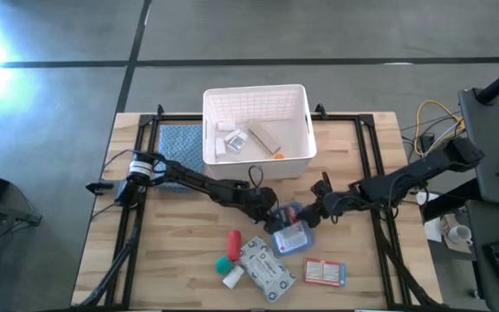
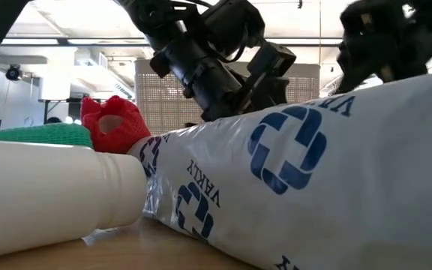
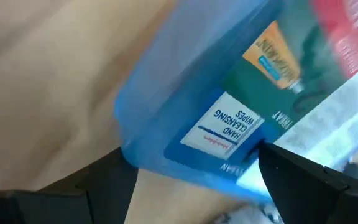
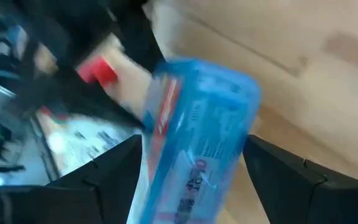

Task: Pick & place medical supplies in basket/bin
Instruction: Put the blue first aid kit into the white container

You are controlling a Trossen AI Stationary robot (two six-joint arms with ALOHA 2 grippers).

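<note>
The blue red-cross pouch (image 1: 291, 232) lies on the table in front of the white lattice bin (image 1: 297, 160). My right gripper (image 1: 312, 212) reaches in from the table's right and is shut on it, as the right wrist view (image 4: 197, 143) shows. My left gripper (image 1: 273, 214) comes from the left and is open, with a corner of the pouch (image 3: 185, 134) between its fingertips. The red tube (image 1: 234, 240), green bandage roll, white pill bottle (image 1: 232, 277), grey-white packet (image 1: 265, 269) and white-red box (image 1: 324, 272) lie flat near the front edge. My right gripper has the pouch between its two fingers (image 4: 120, 171), which lie against its two long sides (image 4: 160, 149). The pouch fills the gap and reaches back between them. Whether it is clear of the table cannot be told. My left gripper: one finger (image 3: 291, 174) overlaps the pouch's edge (image 3: 229, 168); whether it touches, I cannot tell.
The bin holds several supplies, among them a white bottle (image 1: 232, 141) and a flat packet (image 1: 265, 134). A blue patterned cloth (image 1: 180, 143) lies left of the bin. In the low view the grey-white packet (image 2: 313, 172) and the white bottle (image 2: 51, 187) fill the foreground.
</note>
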